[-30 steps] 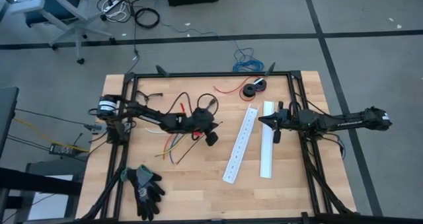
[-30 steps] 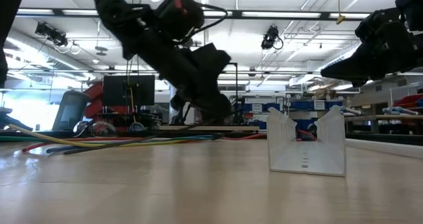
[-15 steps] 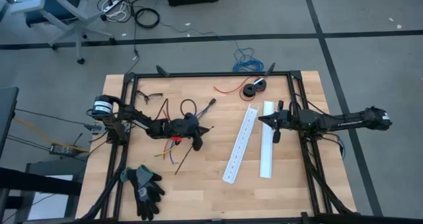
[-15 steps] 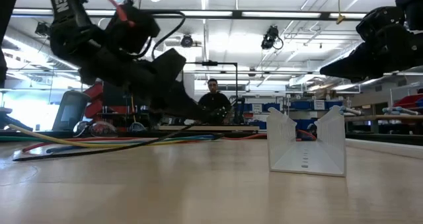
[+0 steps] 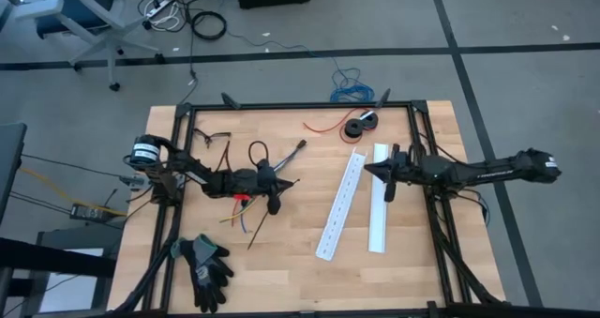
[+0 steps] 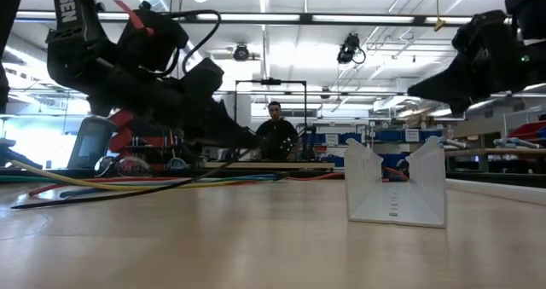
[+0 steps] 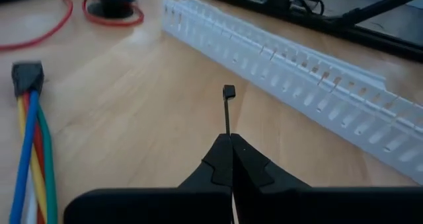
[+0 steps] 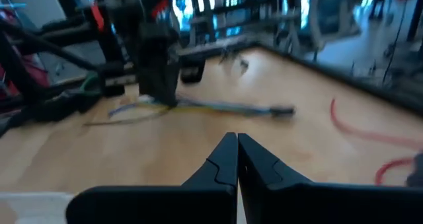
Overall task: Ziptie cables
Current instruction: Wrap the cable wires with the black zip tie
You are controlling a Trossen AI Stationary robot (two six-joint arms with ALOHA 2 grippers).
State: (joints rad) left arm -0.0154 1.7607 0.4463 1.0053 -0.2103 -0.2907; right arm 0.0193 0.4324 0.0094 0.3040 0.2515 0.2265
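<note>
The cables (image 7: 30,151), thin blue, yellow, red and green wires joined at a dark end (image 7: 27,74), lie on the wooden table (image 5: 281,262). In the high view the bundle (image 5: 242,215) runs under my left arm to that dark end (image 5: 301,147). My left gripper (image 7: 229,139) is low over the table beside the bundle (image 5: 284,183), pointing toward the table's right edge and shut on a black ziptie (image 7: 227,112). My right gripper (image 5: 367,169) is shut on nothing, above the white ducts at the right, also seen in its wrist view (image 8: 236,139). My left gripper pinches the black ziptie between its two fingertips, just behind the head (image 7: 228,90). The short head end sticks straight out past the fingertips, in line with the fingers. The fingers come nearly level from the table's left side. The rest of the strap trails out behind the gripper.
A white slotted duct (image 5: 378,198) and a plain white strip (image 5: 340,205) lie right of centre. A black spool with red wire (image 5: 359,126) sits at the far edge. Dark gloves (image 5: 204,266) lie near left. A person (image 6: 275,131) stands in the room behind.
My left gripper has drawn back toward the table's left edge and tipped somewhat closer to level, still shut on the ziptie.
</note>
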